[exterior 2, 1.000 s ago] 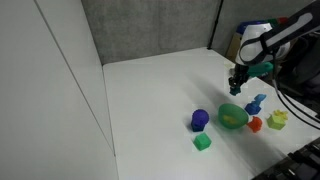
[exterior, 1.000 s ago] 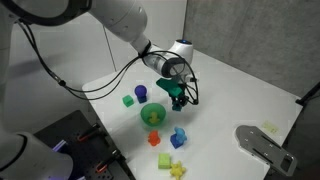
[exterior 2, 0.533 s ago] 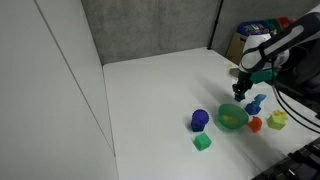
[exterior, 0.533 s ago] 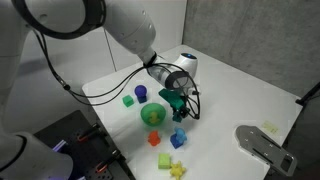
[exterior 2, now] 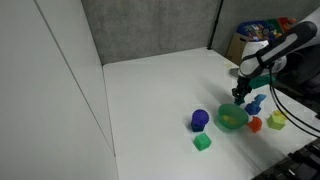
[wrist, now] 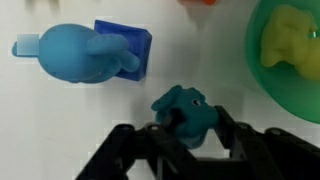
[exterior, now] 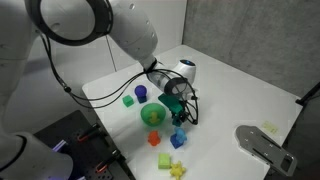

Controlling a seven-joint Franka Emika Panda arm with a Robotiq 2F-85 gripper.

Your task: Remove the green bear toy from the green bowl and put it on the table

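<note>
The green bear toy (wrist: 185,110) is a small teal lumpy figure between the black fingers of my gripper (wrist: 190,128), which is opening around it low over the white table (wrist: 60,130). In both exterior views the gripper (exterior: 178,108) (exterior 2: 240,93) hangs just beside the green bowl (exterior: 152,115) (exterior 2: 232,117), outside its rim. The bowl's rim shows at the right edge of the wrist view (wrist: 262,75), with a yellow toy (wrist: 290,45) inside it.
A blue lumpy toy (wrist: 75,52) lies on a blue block (wrist: 135,45) close ahead of the bear. A purple ball on a blue block (exterior: 141,93), a green cube (exterior: 127,100), orange (exterior: 154,140) and yellow (exterior: 178,170) toys lie around the bowl.
My gripper has moved down with the bear in it, toward the table beside the blue toy.
</note>
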